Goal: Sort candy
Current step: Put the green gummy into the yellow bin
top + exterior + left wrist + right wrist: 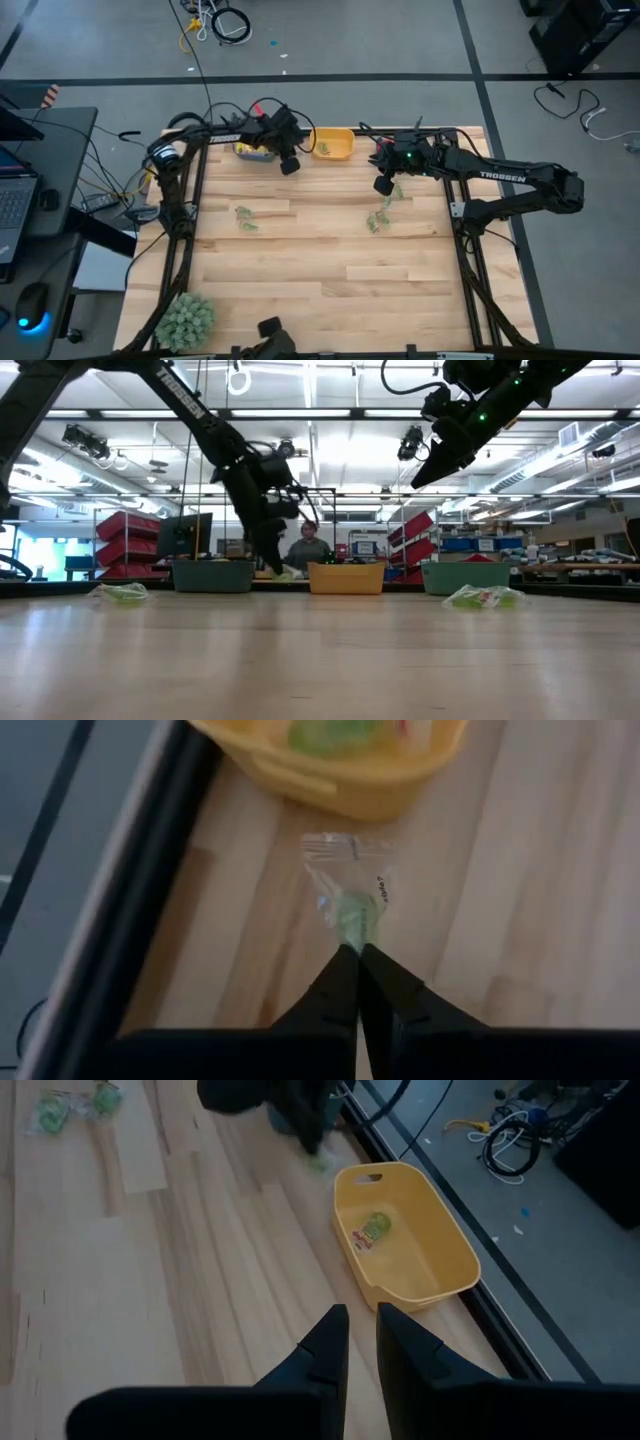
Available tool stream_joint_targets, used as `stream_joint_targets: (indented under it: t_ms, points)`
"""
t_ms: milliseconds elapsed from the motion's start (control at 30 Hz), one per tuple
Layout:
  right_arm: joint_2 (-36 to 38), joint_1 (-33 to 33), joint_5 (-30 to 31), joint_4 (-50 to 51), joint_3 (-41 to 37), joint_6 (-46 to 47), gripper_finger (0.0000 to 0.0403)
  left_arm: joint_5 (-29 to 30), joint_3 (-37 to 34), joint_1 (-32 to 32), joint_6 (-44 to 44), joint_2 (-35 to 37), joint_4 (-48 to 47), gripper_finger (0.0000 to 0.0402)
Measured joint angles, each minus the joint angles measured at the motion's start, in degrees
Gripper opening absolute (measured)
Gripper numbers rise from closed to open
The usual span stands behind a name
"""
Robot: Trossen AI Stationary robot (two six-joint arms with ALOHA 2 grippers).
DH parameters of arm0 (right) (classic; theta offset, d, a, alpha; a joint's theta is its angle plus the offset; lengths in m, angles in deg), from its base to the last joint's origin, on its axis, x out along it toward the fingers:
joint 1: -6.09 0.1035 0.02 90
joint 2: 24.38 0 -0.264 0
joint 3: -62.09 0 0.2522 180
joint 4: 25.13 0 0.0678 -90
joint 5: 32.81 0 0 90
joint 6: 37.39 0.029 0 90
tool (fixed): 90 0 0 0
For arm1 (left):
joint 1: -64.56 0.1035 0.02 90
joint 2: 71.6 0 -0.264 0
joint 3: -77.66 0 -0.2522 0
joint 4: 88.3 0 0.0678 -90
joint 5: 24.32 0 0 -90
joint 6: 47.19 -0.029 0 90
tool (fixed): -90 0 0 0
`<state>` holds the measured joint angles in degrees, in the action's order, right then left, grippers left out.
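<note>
A: Where are we?
B: Our left pincer (357, 952) has pinched shut on a pale green candy (350, 890), held above the counter (520, 900).
A: Next?
B: We'd lift it into the yellow bin (340, 775) just ahead.

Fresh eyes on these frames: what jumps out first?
The left pincer, at the table's far edge beside the yellow bin, is shut on a pale green candy packet that hangs above the wood. The right pincer hangs high above the table near the same bin, which already has a green candy in it. More green packets lie scattered mid-table.
</note>
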<state>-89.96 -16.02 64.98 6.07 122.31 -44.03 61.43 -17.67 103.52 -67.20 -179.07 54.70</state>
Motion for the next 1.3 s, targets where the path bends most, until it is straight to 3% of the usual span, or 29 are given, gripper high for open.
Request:
stream_joint_targets:
  t_ms: [200, 400, 667, 967, 1300]
  points:
    - [0.00, 0.00, -0.01, -0.01, 0.00, 0.30, 0.0043, -2.11, 0.53, -0.08, 12.92, 4.88, 0.13, 0.0003]
    - [-0.02, 0.02, -0.02, -1.56, 0.00, 1.37, 0.0043, -10.34, 0.69, -0.69, 27.77, 4.91, 8.11, 0.0001]
    - [-0.02, -0.07, -0.04, -3.55, 0.00, 6.02, 0.0043, -8.95, 0.74, -1.23, 38.52, 2.83, 19.53, 0.0003]
    - [-0.04, -0.07, 0.02, -4.67, 0.00, 7.69, 0.0043, -8.75, 0.70, -1.07, 38.04, 1.21, 20.60, 0.0038]
    - [-0.04, -0.07, 0.04, -3.85, 0.00, 8.58, 0.0044, -10.02, 0.72, -1.05, 30.46, 0.88, 21.41, 0.0094]
